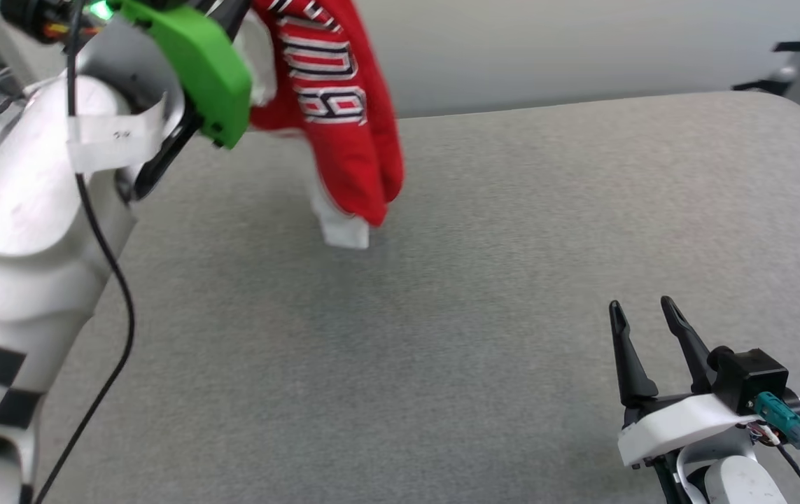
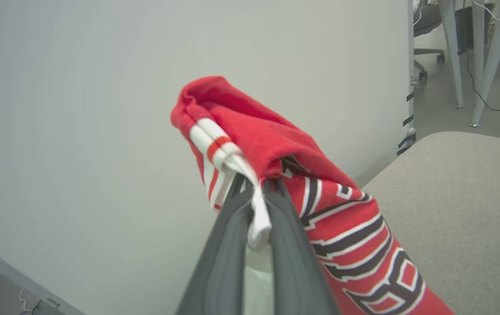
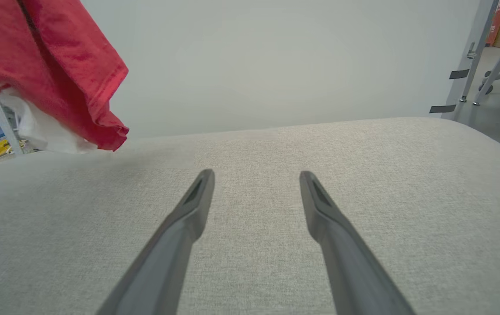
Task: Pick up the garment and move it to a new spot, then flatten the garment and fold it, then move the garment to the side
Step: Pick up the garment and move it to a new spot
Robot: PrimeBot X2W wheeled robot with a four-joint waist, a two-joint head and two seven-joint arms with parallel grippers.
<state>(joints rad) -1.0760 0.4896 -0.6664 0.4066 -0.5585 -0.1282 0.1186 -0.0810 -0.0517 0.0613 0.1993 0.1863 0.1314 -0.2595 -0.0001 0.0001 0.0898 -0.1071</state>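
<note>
Clearly, the left gripper (image 2: pixel 260 186) was closed on the garment (image 2: pixel 250 127). In the left wrist view its two dark fingers (image 2: pixel 228 245) stood almost together, with a white strip of the striped trim pinched between them. The red cloth was bunched over their tips and fell away to the right, with its black-and-white letters showing.

In the head view the garment hung at the upper left, beside the green housing (image 1: pixel 197 63) of the left arm, above the far part of the grey padded surface (image 1: pixel 455 329). A white part of the garment was its lowest end (I could not tell whether it touched the surface or hung just over it).

The right gripper (image 1: pixel 641 304) was low at the right side of the head view, well apart from the garment. Its fingers were spread wide with only the padded surface between them, and it held nothing. In the right wrist view the red hem hung at the upper left, in front of the pale wall (image 3: pixel 276 65).
</note>
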